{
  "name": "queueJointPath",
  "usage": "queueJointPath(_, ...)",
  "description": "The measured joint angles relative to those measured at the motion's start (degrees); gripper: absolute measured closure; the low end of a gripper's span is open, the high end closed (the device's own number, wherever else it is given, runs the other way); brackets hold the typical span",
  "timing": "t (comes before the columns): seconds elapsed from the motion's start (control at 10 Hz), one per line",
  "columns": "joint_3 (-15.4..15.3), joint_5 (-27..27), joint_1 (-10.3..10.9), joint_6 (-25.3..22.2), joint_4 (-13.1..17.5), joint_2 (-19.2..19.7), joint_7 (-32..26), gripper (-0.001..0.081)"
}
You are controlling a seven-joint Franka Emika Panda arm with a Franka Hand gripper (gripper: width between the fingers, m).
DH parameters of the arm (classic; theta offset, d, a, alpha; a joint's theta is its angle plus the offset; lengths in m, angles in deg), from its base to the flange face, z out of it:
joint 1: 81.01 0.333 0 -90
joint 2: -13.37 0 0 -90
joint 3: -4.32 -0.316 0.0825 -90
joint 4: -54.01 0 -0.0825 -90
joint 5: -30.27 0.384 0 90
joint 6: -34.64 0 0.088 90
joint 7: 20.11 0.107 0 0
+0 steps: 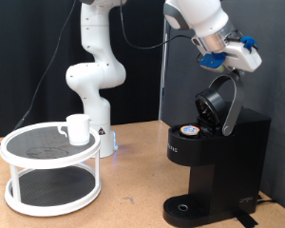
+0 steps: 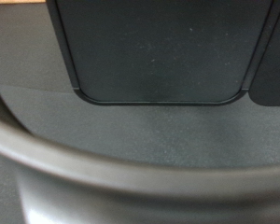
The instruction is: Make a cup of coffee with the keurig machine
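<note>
one keurig machine [image 1: 215, 161], lid up; one cup [image 1: 78, 128] on rack [image 1: 19, 148]

The white arm rises from its base near the exterior view's middle, arches across the top and bends down toward the right. The gripper [image 1: 239, 55] hangs at the upper right, wrist tilted downward; its fingers are closed together.

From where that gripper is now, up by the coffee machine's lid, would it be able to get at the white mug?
Probably yes. The mug stands alone on the top of the round white rack, open from above. The gripper is at the raised lid of the coffee machine, and nothing stands between them.
</note>
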Motion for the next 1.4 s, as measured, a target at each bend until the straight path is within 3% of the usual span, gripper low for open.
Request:
queueJointPath(0.9,3.5,0.0,-2.6,-6.3,-1.5,-3.1,-3.6,0.0806)
queueJointPath(1.4,4.4,-5.8,-4.9,-5.8,-3.4,-5.2,-3.6,0.0806)
